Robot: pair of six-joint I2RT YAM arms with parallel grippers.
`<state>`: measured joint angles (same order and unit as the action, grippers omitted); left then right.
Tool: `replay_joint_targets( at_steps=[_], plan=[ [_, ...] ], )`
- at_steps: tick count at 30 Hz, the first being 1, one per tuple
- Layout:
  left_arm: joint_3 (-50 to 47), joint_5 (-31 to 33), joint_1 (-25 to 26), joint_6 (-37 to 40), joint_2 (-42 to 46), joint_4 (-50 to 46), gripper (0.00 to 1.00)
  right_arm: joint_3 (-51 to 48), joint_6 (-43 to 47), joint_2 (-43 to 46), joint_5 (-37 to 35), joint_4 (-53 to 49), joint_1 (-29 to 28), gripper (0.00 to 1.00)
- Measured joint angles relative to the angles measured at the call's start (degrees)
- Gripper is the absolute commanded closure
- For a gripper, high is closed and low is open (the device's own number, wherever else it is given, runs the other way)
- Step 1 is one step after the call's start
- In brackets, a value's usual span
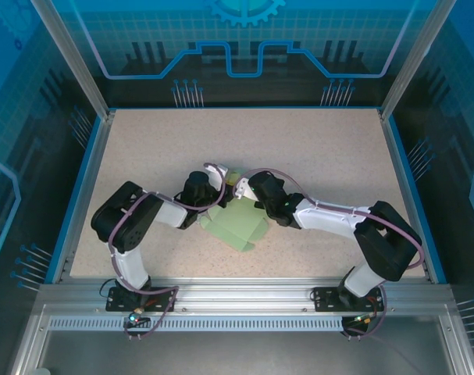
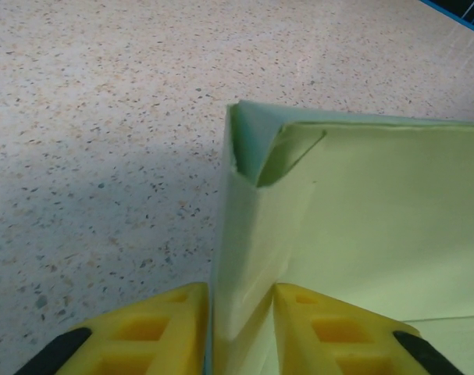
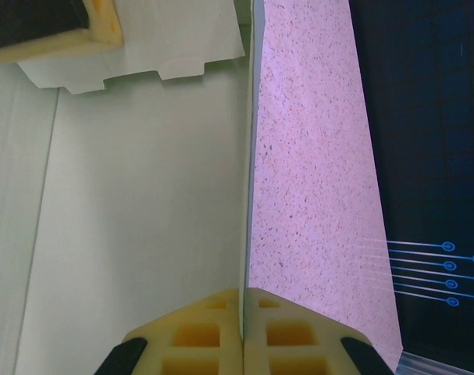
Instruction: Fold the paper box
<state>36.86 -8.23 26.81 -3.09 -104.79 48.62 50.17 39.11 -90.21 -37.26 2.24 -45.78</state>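
While the paper box [image 1: 238, 228] sits mid-frame, we see the left gripper [image 2: 241, 301] part open around its upright fold — the right gripper [image 3: 243, 301] clamped tight on a panel edge.

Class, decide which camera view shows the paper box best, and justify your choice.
Top external: the paper box lies there nearly whole, its outline readable. Left wrist gives a close folded wall and corner; right wrist a flat panel and one edge.

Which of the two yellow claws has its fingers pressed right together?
The right gripper: its fingers meet on a thin edge of the paper box. The left gripper has its fingers apart, astride a folded wall, not yet holding it.
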Motion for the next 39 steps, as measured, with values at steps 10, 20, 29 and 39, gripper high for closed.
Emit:
replay_joint_targets(
  at_steps=[10,20,29,39],
  plan=[
    [0.94,-1.31,-0.42,0.13,-0.28,-0.42,0.64,-0.74,3.15,-0.39,-0.26,1.84,0.09,1.0],
    [2.38,-1.75,-0.42,0.04,-0.28,-1.7,0.59,-0.74,3.65,-0.76,0.02,1.2,0.09,1.0],
    [3.21,-2.03,-0.42,0.02,-0.28,-3.54,0.75,-0.74,3.85,-0.74,0.48,0.81,0.09,1.0],
    [3.3,1.97,0.2,-1.49,0.37,-4.94,0.84,-0.74,3.37,0.74,2.21,-0.31,-0.42,1.0]
  ],
)
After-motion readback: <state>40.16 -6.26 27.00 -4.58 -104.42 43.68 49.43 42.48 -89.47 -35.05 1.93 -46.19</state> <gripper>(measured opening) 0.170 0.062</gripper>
